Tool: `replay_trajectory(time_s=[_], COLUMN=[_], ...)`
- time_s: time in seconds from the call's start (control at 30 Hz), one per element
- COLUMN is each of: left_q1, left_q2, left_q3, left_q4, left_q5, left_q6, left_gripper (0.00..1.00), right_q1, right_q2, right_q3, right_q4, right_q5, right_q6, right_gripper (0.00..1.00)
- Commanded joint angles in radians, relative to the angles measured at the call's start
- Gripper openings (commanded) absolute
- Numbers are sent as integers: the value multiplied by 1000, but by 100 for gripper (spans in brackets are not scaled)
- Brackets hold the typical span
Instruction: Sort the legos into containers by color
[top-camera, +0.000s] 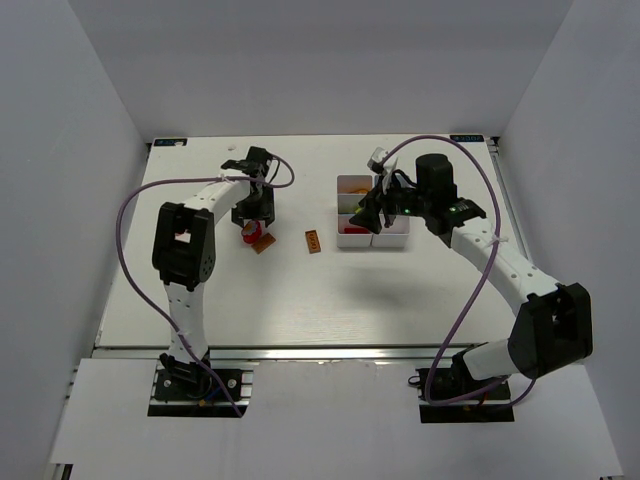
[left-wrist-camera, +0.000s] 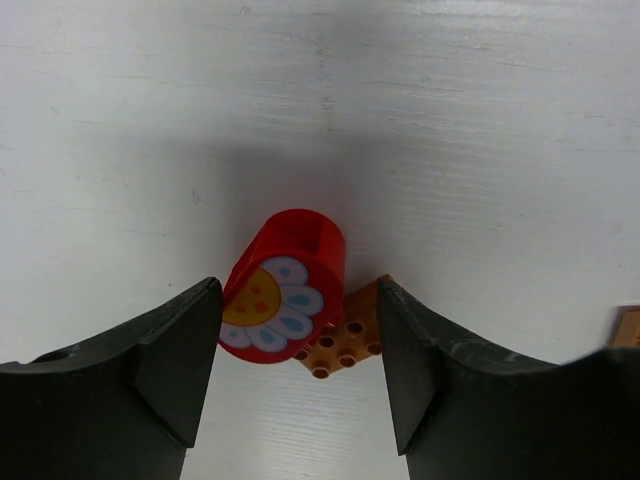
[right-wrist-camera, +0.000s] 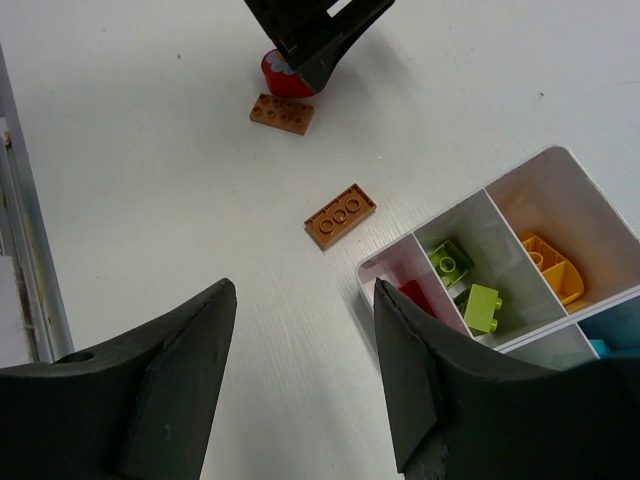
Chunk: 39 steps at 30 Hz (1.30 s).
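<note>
**Two released grippers, one astride a red lego**

Most of the bench (top-camera: 300, 300) is bare white. The tray (top-camera: 352, 186) sits in the far half just right of centre. From above it is partly covered by the right gripper (right-wrist-camera: 305, 300), which is spread and holds nothing. From the wrist, its outer compartments are cut off.

The left gripper (left-wrist-camera: 300, 310), left of centre, is spread on either side of the red round lego (left-wrist-camera: 290, 285); contact is unclear. The lego's flower face is turned to the wrist camera and hides part of a brown plate (left-wrist-camera: 345, 340). A second brown plate (top-camera: 314, 241) lies between lego and tray, long axis running roughly far to near.
</note>
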<state>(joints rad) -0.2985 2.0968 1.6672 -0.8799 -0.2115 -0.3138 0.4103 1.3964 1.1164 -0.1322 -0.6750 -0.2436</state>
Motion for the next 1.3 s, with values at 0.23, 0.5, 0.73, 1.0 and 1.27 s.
replay_trajectory(time_s=[0.23,0.5,0.73,1.0,1.27], left_q1=[-5,-4,-4,-4,-30], left_q2=[-8,6,0,-89,-338], left_q3=[-61,-89,-110,-106,-170], left_q4=[55,52,55,79,197], left_q5=[4,-11,-11,-74,10], left_q6=[1,13,5,-33,-111], left_gripper=[67,66,44,4,0], right_q1=[-11,-15,-18,-22,-34], right_q2=[-8,-16,-28,-36,-57], right_q3=[36,31,22,34,34], right_q4=[26,29,32,32,52], right_q5=[15,20,23,23,64], right_q6=[-2,0,0,-6,-6], right_gripper=[63,63,63,63,63])
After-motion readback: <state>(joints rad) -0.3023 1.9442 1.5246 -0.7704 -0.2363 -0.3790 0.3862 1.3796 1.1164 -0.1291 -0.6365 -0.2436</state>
